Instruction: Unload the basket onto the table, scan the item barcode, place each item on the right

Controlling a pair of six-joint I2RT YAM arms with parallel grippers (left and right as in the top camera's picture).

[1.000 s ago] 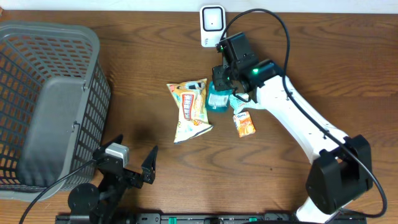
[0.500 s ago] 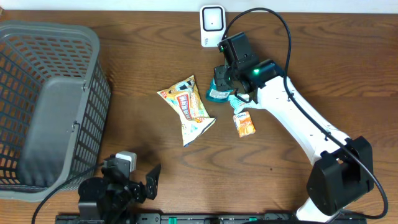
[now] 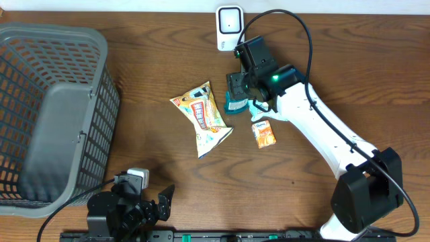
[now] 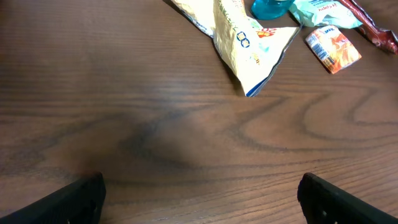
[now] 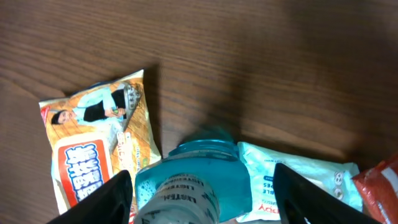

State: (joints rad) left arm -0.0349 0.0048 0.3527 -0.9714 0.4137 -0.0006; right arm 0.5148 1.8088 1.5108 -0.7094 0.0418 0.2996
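Observation:
A teal mouthwash bottle (image 5: 193,180) stands on the table between a snack bag (image 5: 93,149) and a pale wipes packet (image 5: 292,180). My right gripper (image 5: 202,200) hovers over the bottle, open, its fingers (image 5: 99,199) standing apart from the bottle's sides. From overhead, the right gripper (image 3: 236,87) covers the bottle's top end (image 3: 235,104), just below the white scanner (image 3: 230,27) at the far edge. My left gripper (image 4: 199,199) is open and empty over bare wood near the front edge, well short of the snack bag (image 4: 249,37).
A grey mesh basket (image 3: 54,114) fills the left side. An orange packet (image 3: 263,133) lies right of the snack bag (image 3: 203,117), and a red wrapper (image 5: 379,180) sits beside the wipes. The left arm's base (image 3: 127,205) is at the front edge.
My right gripper's jaws have opened off the teal bottle. The snack bag turned and shifted left earlier. The left arm has pulled back toward the front edge.

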